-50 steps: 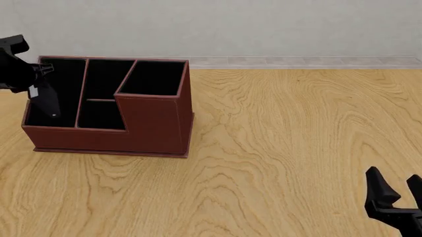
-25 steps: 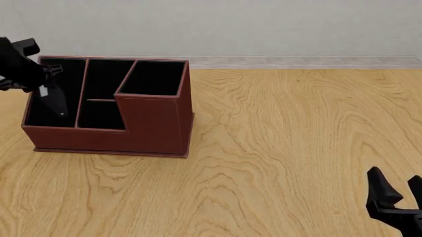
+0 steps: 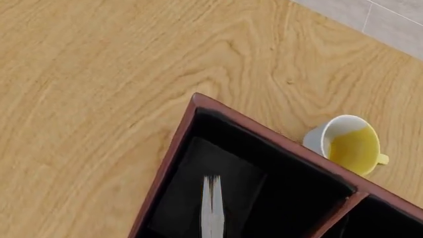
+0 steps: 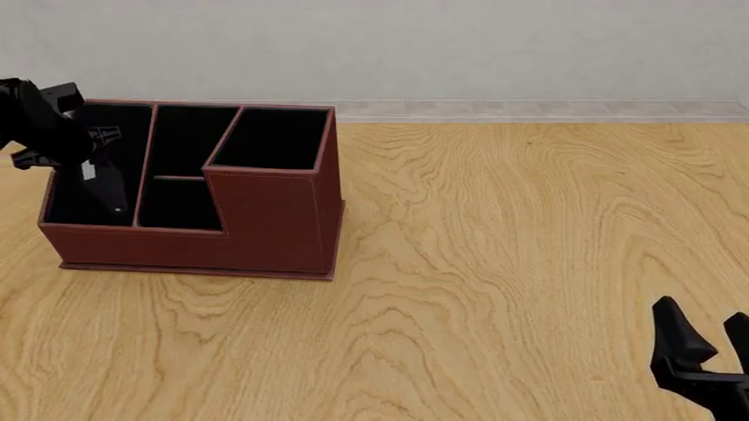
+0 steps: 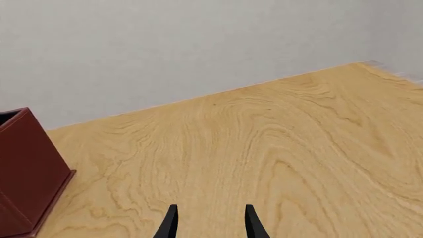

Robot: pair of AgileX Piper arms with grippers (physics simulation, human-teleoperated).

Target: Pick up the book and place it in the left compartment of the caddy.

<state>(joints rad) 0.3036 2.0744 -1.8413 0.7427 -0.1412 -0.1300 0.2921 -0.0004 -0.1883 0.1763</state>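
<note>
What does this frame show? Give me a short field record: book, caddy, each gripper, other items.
book: black slab, leaning in the left compartment; page edges show in the left wrist view
caddy: reddish-brown box on the table, other three slots look empty
left gripper: above the caddy's left end; grip on the book cannot be told
right gripper: open, low at the near right, holding nothing
other items: white cup with yellow inside, behind the caddy

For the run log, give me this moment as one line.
book: tilted in left compartment | caddy: upright | left gripper: grip unclear | right gripper: open, idle
</note>
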